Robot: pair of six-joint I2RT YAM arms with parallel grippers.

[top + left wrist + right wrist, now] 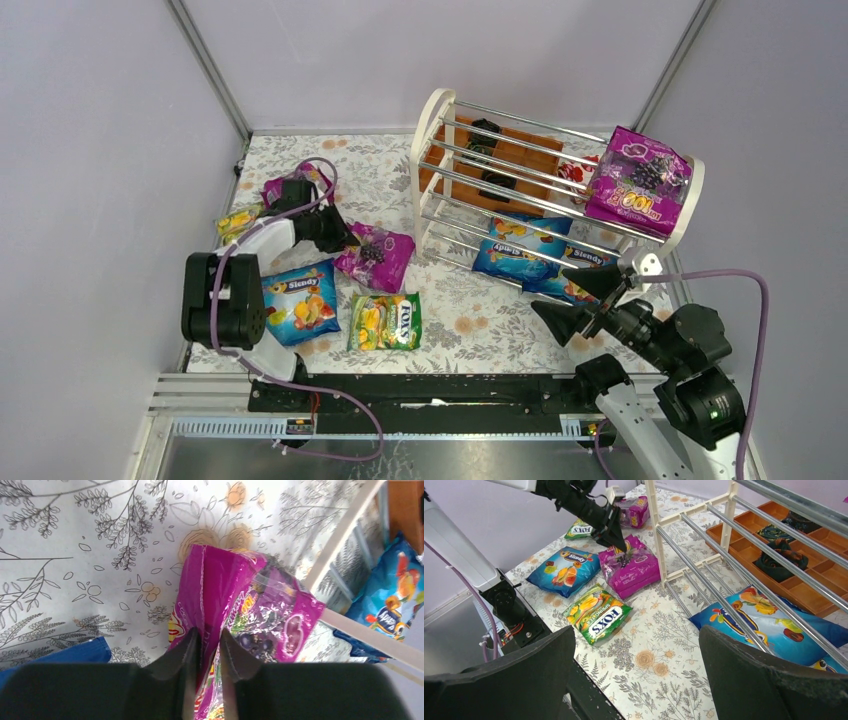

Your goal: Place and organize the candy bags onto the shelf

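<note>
Where the left wrist view looks down past its own dark fingers (187, 652), the left jaws stand narrow with the edge of a magenta grape bag (260, 610) pinched between them, and the bag's lower part is cut off behind those fingers. Seen from above, this bag lies on the flowered desk (480, 325) just left of the shelf (432, 130), one corner covered by the arm's tip. A second magenta bag (634, 510) and a far FOX'S bag (580, 529) lie farther back by the left wall, and the left arm half hides both in the top view. A blue Slendy bag (300, 300) and a near FOX'S bag (385, 322) lie flat side by side on the desk, the arm's elbow covering the blue one's left edge. A third magenta bag (640, 180) sits on the right end of the shelf's top tier. Two blue bags (520, 245) lie low in the shelf, overlapping and crossed by chrome rods; whether they rest on the bottom rods or on the desk beneath cannot be told. Behind the rods a brown tray (510, 160) holds dark lumps too unclear to name. The right jaws gape wide, holding nothing, near the shelf's near right corner, their fingers (764, 680) filling the bottom of the right wrist view.
</note>
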